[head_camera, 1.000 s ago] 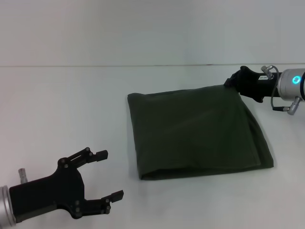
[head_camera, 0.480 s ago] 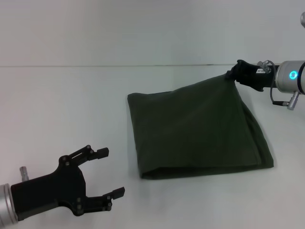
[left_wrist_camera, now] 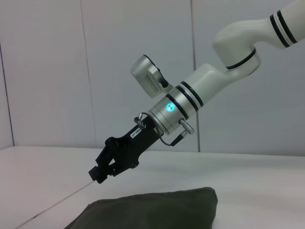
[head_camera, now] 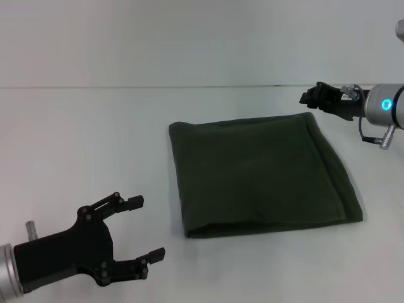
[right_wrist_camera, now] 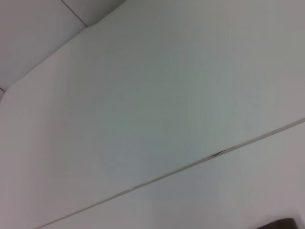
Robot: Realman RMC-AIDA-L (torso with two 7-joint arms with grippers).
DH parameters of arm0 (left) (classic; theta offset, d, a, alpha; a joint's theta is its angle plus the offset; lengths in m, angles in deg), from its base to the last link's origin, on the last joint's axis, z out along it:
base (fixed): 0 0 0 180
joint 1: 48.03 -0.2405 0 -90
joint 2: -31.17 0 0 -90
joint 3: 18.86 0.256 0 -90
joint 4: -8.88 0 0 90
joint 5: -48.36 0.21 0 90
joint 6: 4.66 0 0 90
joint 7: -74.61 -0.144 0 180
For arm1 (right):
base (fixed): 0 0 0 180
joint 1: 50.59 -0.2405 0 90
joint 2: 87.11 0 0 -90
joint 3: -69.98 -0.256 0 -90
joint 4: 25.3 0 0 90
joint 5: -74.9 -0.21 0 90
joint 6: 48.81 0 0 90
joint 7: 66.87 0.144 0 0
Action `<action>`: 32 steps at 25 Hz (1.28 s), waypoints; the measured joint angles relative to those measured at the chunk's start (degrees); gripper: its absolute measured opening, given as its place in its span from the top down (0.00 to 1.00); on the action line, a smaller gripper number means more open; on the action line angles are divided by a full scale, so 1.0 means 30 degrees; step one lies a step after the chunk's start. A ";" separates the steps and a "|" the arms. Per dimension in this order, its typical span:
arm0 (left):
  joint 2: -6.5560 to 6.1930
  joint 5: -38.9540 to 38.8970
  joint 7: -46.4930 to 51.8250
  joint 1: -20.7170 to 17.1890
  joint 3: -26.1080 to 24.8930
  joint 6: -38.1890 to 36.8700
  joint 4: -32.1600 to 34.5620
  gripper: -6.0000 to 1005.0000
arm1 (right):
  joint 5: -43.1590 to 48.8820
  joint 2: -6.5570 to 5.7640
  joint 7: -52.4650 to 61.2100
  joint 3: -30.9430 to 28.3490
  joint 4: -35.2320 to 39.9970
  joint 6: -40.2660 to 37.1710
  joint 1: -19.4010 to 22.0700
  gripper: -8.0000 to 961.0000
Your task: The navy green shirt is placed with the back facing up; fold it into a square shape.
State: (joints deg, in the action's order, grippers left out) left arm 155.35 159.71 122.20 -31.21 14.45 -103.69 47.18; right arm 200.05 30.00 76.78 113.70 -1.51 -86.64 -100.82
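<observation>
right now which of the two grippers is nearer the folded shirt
The right gripper, hovering just above the far right corner of the navy green shirt and holding nothing. The left gripper sits open, well off the shirt's near left side.

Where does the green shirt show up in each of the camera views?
Head view: the navy green shirt lies folded at centre, slightly to the robot's right.
Left wrist view: its corner fills the bottom edge.
Right wrist view: not clearly in it; only a dark sliver at the bottom corner.
Shared landmark: the right claw, just off the shirt's corner.
</observation>
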 joint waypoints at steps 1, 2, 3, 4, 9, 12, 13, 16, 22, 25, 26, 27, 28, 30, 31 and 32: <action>0.0000 0.0000 0.0002 -0.0002 0.0001 0.0000 -0.0021 0.07 | 0.0001 0.0004 -0.0070 -0.0009 0.0003 0.0056 0.0032 0.92; 0.0000 -0.0001 0.0011 -0.0002 -0.0005 0.0000 -0.0078 0.07 | 0.0002 0.0006 -0.0144 -0.0063 0.0049 0.0072 0.0118 0.91; 0.0001 -0.0007 0.0062 0.0007 -0.0051 -0.0004 -0.0144 0.07 | -0.0062 0.0023 -0.0335 -0.0134 0.0303 -0.0014 0.0275 0.90; 0.0001 -0.0013 0.0185 0.0017 -0.0127 -0.0011 -0.0206 0.07 | -0.0183 0.0044 -0.0540 -0.0187 0.0553 -0.0110 0.0425 0.89; -0.0094 -0.0218 0.3021 0.0301 -0.0822 -0.0080 -0.0375 0.07 | -0.3501 0.0670 -0.5548 -0.0276 0.3527 -0.2281 0.2488 0.76; -0.0214 -0.0331 0.6154 0.0643 -0.1198 -0.0022 -0.0448 0.07 | -0.5624 0.0708 -1.0334 -0.0193 0.4310 -0.4984 0.4034 0.65; -0.0297 -0.0351 0.7742 0.0823 -0.1299 0.0051 -0.0480 0.07 | -0.5882 0.0669 -1.1609 -0.0199 0.4342 -0.5899 0.4391 0.57; -0.0703 -0.0160 1.2740 0.1380 -0.1445 0.0191 -0.0516 0.07 | -0.6176 0.0541 -1.5645 -0.0291 0.4553 -0.8961 0.5795 0.36; -0.1537 0.0394 2.0988 0.2868 -0.1743 0.1181 -0.0716 0.07 | -0.7686 0.0945 -2.5636 -0.0503 0.4518 -1.3393 0.9246 0.13; -0.2237 0.1489 2.4289 0.4482 -0.1594 0.2486 -0.1906 0.07 | -0.8481 0.0972 -2.9051 -0.0499 0.3500 -1.3989 1.0465 0.08; -0.2323 0.1651 2.4577 0.4692 -0.1593 0.2538 -0.2079 0.07 | -0.8533 0.0954 -2.9731 -0.0501 0.3323 -1.4006 1.0779 0.08; -0.2512 0.2009 2.5310 0.5213 -0.1581 0.2608 -0.2472 0.07 | -0.8539 0.0954 -3.0145 -0.0500 0.3256 -1.4042 1.1071 0.08; -0.2653 0.2365 2.6014 0.5649 -0.1573 0.2661 -0.2829 0.07 | -0.8553 0.0954 -3.0583 -0.0519 0.3203 -1.4094 1.1403 0.08; -0.2794 0.3034 2.7347 0.6364 -0.1544 0.2829 -0.3192 0.07 | -0.8621 0.0953 -3.1449 -0.0789 0.3120 -1.4275 1.1993 0.08; -0.2805 0.3291 2.7939 0.6604 -0.1483 0.2982 -0.3222 0.07 | -0.8657 0.0963 -3.1908 -0.1033 0.2997 -1.4434 1.2212 0.08; -0.2807 0.3561 2.8731 0.6811 -0.1339 0.3215 -0.3250 0.08 | -0.8667 0.0955 -3.2294 -0.1312 0.2823 -1.4599 1.2350 0.08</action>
State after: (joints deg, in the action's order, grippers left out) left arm 146.93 170.39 208.40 -10.78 10.43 -94.04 37.43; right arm 174.05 32.86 -20.10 109.76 6.96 -130.44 -63.77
